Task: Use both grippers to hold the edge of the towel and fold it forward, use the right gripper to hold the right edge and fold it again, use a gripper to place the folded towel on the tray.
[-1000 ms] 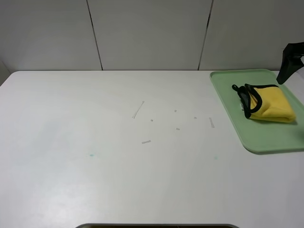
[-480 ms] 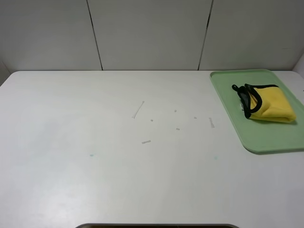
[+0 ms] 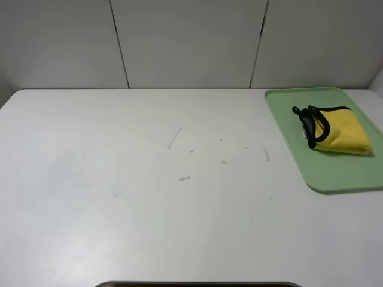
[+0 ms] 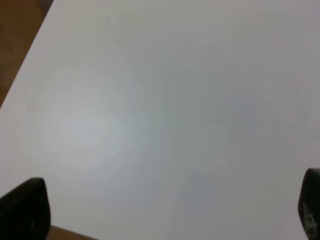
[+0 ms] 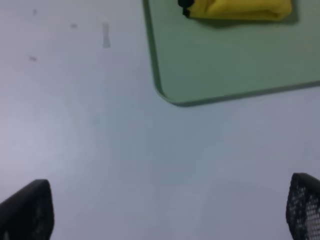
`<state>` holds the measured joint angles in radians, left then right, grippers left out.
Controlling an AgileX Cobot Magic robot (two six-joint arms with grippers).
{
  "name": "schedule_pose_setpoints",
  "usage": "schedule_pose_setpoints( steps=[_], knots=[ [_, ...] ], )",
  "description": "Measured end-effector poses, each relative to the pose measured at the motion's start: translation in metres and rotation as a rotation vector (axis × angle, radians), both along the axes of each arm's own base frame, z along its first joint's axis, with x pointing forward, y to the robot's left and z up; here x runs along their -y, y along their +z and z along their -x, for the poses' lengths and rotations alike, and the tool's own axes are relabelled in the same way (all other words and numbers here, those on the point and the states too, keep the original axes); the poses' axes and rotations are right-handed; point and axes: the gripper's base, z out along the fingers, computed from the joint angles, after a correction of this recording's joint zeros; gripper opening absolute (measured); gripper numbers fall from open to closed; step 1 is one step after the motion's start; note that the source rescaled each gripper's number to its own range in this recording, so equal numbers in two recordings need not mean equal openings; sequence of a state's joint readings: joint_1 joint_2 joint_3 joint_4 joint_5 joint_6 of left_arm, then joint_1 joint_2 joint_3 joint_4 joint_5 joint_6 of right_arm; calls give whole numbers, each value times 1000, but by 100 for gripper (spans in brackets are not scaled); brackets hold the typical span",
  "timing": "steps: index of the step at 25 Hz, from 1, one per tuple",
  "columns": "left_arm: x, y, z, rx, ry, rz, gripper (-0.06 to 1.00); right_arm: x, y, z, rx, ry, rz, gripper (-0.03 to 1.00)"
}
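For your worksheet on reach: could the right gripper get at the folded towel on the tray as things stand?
Probably yes. The right gripper is open, and only bare table and tray lie between it and the towel.

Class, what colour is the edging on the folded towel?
Black edging on the yellow towel; clearest in the exterior high view.

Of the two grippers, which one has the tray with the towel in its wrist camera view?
The right gripper: its wrist view shows the green tray with the yellow towel on it. The left gripper sees only bare white table.
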<state>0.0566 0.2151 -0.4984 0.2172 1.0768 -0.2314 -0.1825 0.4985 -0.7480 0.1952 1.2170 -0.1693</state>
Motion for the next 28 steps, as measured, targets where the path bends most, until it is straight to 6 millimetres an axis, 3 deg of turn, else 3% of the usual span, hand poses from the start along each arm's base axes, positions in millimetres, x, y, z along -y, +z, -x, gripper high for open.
schedule_pose_setpoints(
  steps=[6,10,18,28],
  knots=[
    [0,0,0,0,0,0,100,-7,-20,36,112,2,16,100],
    [0,0,0,0,0,0,100,-9,-30,48,232,-9,32,100],
    [0,0,0,0,0,0,100,-10,-48,63,412,52,27,100],
    [0,0,0,0,0,0,100,-7,-49,63,419,36,-2,100]
  ],
)
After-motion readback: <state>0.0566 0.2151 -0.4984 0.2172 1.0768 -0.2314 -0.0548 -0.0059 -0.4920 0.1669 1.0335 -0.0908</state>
